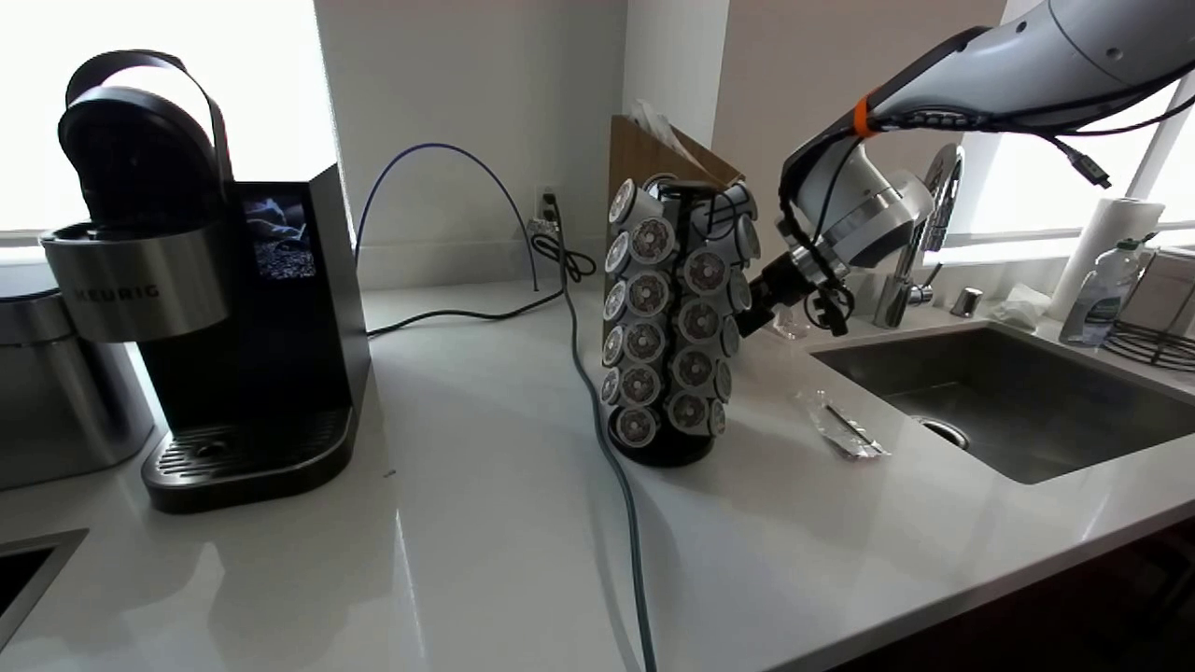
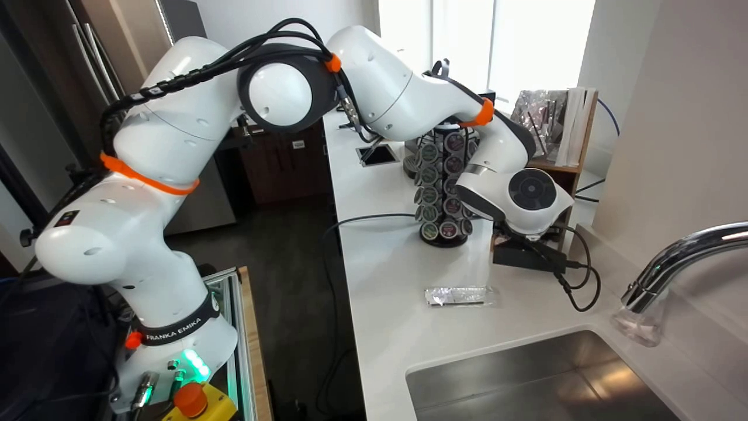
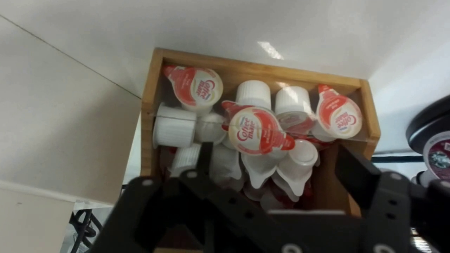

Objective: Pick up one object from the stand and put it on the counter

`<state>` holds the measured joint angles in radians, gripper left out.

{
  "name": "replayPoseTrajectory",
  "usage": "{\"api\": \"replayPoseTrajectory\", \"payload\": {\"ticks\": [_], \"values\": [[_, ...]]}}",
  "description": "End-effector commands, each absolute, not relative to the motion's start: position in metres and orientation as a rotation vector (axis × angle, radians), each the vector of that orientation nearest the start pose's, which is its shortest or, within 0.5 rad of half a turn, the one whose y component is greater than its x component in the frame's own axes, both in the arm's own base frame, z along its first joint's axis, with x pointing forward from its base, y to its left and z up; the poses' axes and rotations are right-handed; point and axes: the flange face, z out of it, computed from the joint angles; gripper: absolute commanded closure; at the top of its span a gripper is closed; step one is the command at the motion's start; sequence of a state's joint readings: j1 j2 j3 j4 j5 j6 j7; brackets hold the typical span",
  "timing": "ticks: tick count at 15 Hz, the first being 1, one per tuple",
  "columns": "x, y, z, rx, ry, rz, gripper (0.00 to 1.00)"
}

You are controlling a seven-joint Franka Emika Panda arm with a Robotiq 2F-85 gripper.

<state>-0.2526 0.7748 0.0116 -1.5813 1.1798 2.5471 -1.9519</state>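
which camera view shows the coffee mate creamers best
The wrist view: it looks into a wooden box of creamers, close enough to read some lids, though the gripper partly covers others. I make out none in either exterior view.

Place: you're in a kitchen, home or office unclear | Plumbing: steel sink (image 1: pixel 1036 401) set into your white counter (image 1: pixel 485 523), with chrome faucet (image 2: pixel 672 257) | Coffee: Keurig machine (image 1: pixel 280 345), pod carousel (image 1: pixel 671 331), creamer cups (image 3: pixel 251 130) | Cleaning: soap bottle (image 1: pixel 1102 294), paper towel roll (image 1: pixel 1106 238)
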Motion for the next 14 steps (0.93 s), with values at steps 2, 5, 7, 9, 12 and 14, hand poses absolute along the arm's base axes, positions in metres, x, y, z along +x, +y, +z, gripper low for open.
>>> {"api": "replayPoseTrajectory", "payload": {"ticks": [2, 5, 7, 9, 12, 14], "values": [[0.695, -0.182, 0.180, -2.560, -1.040, -1.090, 0.35], [0.698, -0.182, 0.177, -2.554, -1.045, -1.097, 0.34], [0.699, -0.182, 0.175, -2.554, -1.051, -1.103, 0.26], [0.700, -0.183, 0.174, -2.551, -1.061, -1.114, 0.28], [0.703, -0.184, 0.172, -2.541, -1.071, -1.132, 0.31], [0.705, -0.184, 0.171, -2.532, -1.076, -1.152, 0.35]]}}
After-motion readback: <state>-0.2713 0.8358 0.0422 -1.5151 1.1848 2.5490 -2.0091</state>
